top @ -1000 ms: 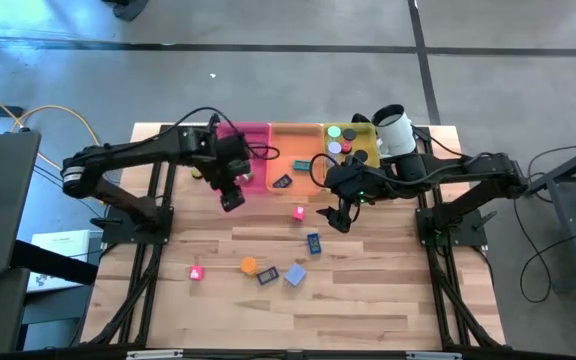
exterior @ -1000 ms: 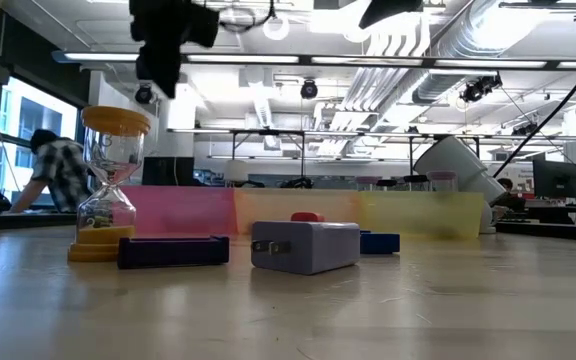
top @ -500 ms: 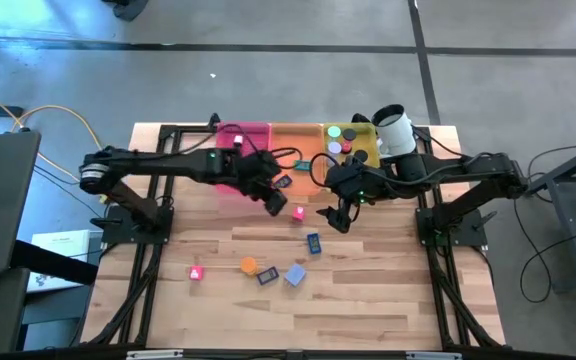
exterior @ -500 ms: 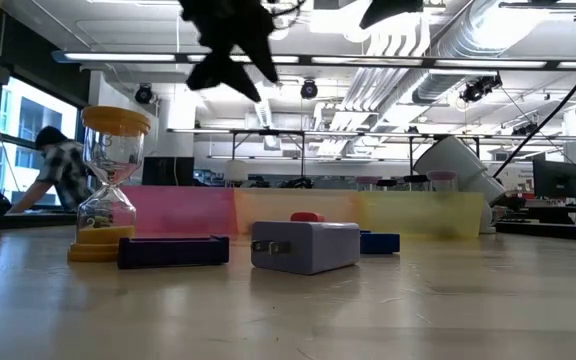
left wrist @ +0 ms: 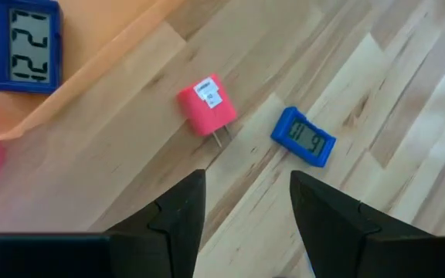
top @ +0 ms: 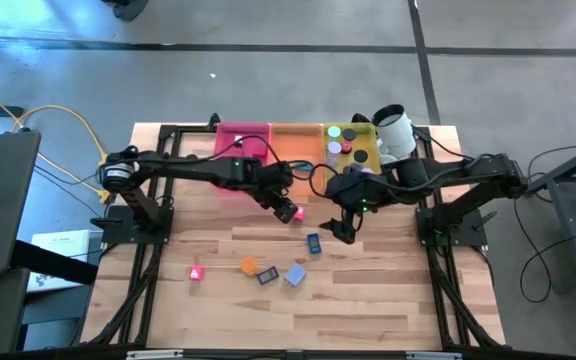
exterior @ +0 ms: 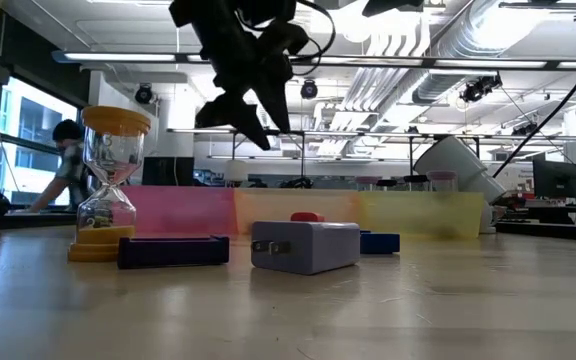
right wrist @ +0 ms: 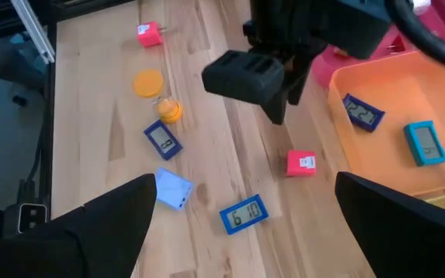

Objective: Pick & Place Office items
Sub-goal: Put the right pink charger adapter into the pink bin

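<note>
A red plug block (left wrist: 207, 104) lies on the wooden table just in front of my left gripper (left wrist: 246, 220), which hangs open above the table (top: 284, 208) with nothing between its fingers. A blue clock (left wrist: 304, 137) lies a little farther on. My right gripper (top: 343, 230) hovers wide open above the table's middle, close to that blue clock (top: 314, 242). Near the front lie a pink block (top: 196, 272), an orange hourglass (top: 249, 265), a dark clock (top: 266, 277) and a lavender plug block (top: 295, 275). In the low view my left gripper (exterior: 243, 105) hangs high above these pieces.
Pink (top: 243, 138), orange (top: 296, 145) and yellow (top: 356, 135) trays stand in a row along the far edge. The orange tray holds two clocks (right wrist: 361, 113); the yellow one holds hourglasses. A white cup (top: 393, 130) lies beside the yellow tray. Bare wood stretches along the near edge.
My left gripper has swung from above the pink tray toward the table's right and near side, sinking and rolling, and now hangs by the red plug block. The pieces on the table have not moved.
</note>
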Tool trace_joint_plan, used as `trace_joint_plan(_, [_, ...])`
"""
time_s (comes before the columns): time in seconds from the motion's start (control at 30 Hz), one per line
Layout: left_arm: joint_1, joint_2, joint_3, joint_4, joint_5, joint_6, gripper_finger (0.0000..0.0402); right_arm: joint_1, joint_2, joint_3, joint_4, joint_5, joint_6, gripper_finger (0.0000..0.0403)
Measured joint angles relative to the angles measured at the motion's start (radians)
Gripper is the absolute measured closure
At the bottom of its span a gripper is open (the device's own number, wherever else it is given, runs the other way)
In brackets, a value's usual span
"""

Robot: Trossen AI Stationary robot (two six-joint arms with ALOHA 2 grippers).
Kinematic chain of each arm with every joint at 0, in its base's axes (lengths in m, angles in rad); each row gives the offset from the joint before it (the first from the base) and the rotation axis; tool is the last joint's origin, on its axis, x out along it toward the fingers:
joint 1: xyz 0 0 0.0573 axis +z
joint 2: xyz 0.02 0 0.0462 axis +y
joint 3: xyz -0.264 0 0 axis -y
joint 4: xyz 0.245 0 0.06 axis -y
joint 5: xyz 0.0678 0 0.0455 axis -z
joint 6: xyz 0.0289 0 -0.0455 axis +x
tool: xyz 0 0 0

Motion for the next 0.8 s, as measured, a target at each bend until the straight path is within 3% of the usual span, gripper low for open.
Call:
trace_joint_plan(0.4, [-0.004,0.018,-0.001,0.022,-0.001,-0.035,0.0112,0.006,0.0,0.0,-0.007,0.007,-0.009,0.0016])
trace_joint_plan(0.5, [-0.014,0.018,-0.001,0.021,-0.011,-0.087,0.0106,0.006,0.0,0.0,-0.007,0.007,-0.026,0.0016])
trace_joint_plan(0.8, [-0.023,0.03,0.0,0.096,-0.166,-0.158,0.0105,0.006,0.0,0.0,-0.008,0.014,-0.035,0.0016])
